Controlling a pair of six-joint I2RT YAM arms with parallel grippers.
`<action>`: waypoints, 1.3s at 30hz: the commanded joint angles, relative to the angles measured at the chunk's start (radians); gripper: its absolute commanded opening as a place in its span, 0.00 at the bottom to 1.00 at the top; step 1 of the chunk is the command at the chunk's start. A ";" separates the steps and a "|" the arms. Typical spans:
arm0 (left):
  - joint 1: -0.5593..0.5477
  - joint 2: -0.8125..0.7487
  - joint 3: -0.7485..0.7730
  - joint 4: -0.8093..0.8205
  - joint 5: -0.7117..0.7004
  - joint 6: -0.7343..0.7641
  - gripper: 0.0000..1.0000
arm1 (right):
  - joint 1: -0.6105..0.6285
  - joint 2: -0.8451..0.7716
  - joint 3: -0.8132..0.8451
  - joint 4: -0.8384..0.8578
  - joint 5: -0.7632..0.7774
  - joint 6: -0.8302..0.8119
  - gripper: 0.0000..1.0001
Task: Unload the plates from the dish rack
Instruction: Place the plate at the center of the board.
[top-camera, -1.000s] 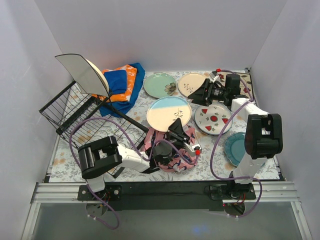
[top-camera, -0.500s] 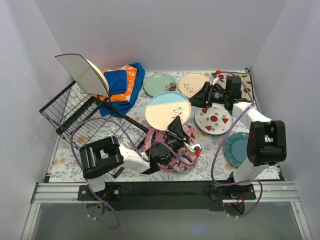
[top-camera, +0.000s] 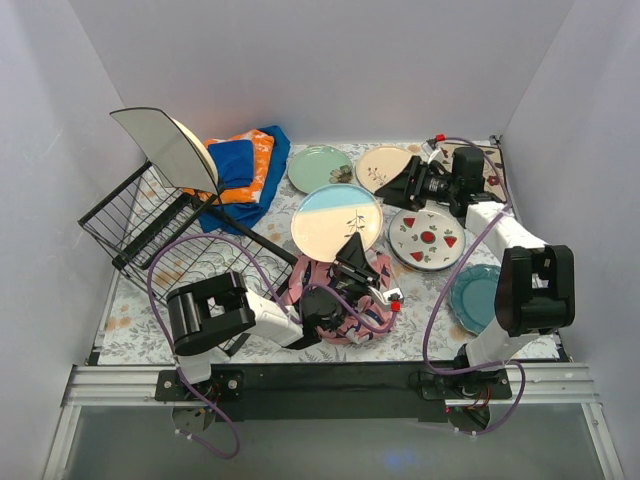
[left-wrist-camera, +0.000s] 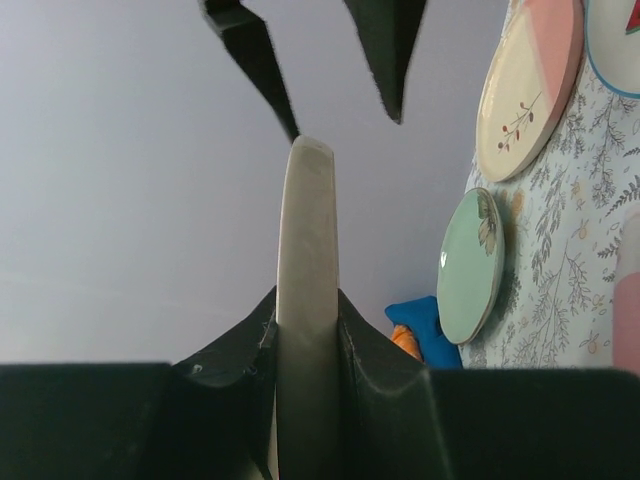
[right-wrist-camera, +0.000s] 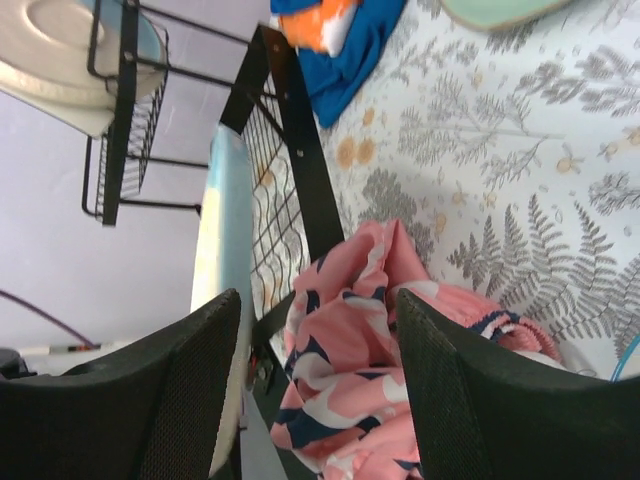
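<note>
— Looking down from above, what do we see at the left pincer (top-camera: 353, 248)?
— We see it clamped on the near rim of the blue and cream plate (top-camera: 335, 220), which is tilted up off the table just beyond its tips. The pink cloth (top-camera: 382, 272) is bunched under and around it. The rack (top-camera: 150, 225) stands well off to its left, with a pale plate (top-camera: 165, 145) upright at the far end.
— And the right pincer (top-camera: 395, 193)?
— Its jaws are apart and hold nothing. We find it just right of the blue and cream plate, at the edge of the pink and cream plate (top-camera: 380, 168). The red-marked plate (top-camera: 427, 238) lies on its near side.
— From the left wrist?
— We see the blue and cream plate edge-on, squeezed between the fingers (left-wrist-camera: 380, 360). The green plate (left-wrist-camera: 468, 265) lies farther out, to the right.
— From the right wrist?
— Both pads (right-wrist-camera: 190, 390) stand wide, with the pink cloth beyond the gap. The blue and cream plate's edge rises just past the pad on the view's left, and the rack is behind it.
</note>
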 joint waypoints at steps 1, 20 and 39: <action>-0.005 -0.015 0.047 0.204 0.050 0.042 0.00 | -0.001 -0.078 0.113 0.041 0.043 0.044 0.70; -0.005 0.063 0.082 0.326 0.078 0.082 0.00 | 0.054 -0.109 -0.057 -0.039 -0.097 -0.129 0.66; -0.005 0.127 0.094 0.523 0.149 0.145 0.00 | 0.102 -0.021 -0.052 -0.071 -0.121 -0.144 0.54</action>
